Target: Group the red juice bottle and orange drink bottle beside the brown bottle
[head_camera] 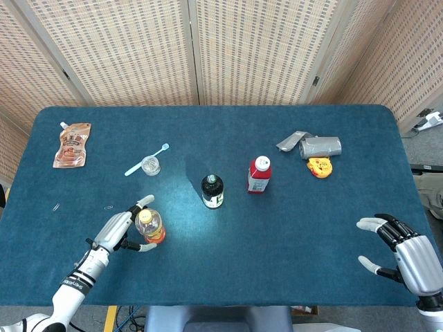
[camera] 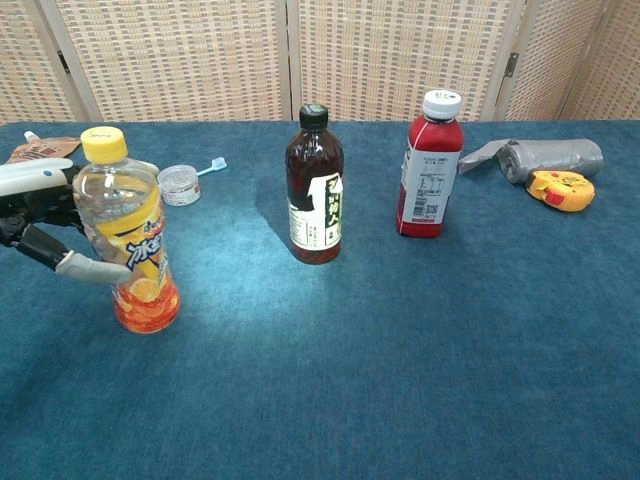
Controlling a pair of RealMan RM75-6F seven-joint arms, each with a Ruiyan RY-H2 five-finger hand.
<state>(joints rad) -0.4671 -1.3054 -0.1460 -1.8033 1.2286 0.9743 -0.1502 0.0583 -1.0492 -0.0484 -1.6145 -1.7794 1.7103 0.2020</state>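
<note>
While the orange drink bottle (head_camera: 150, 225) stands upright near the front left of the blue table (head_camera: 297, 228), it is flanked by the left hand (head_camera: 119, 231), whose fingers (camera: 30, 176) are spread around its left side. In the chest view one finger (camera: 92, 268) is laid against the lower part of the bottle and another reaches toward its shoulder; whether a firm grip is made cannot be told, since the bottle's base is seen resting on the cloth. The yellow cap (camera: 103, 143) is left uncovered.

Well apart from it, toward the middle of the table, the brown bottle (head_camera: 212, 191) is seen upright with a black cap. Just to its right, with a gap between them, the red juice bottle (head_camera: 259, 174) is set upright with a white cap. Neither is touched by a hand.

At the front right edge the right hand (head_camera: 403, 252) is held above the table with its fingers apart and nothing in it.

Further back on the left, a toothbrush (head_camera: 145, 160) and a small clear cup (head_camera: 150, 164) are placed together, and a brown pouch (head_camera: 72, 144) is laid flat near the far left edge. On the right, a grey roll (head_camera: 320, 146) lies on its side with a yellow tape measure (head_camera: 319, 166) just in front of it.
</note>
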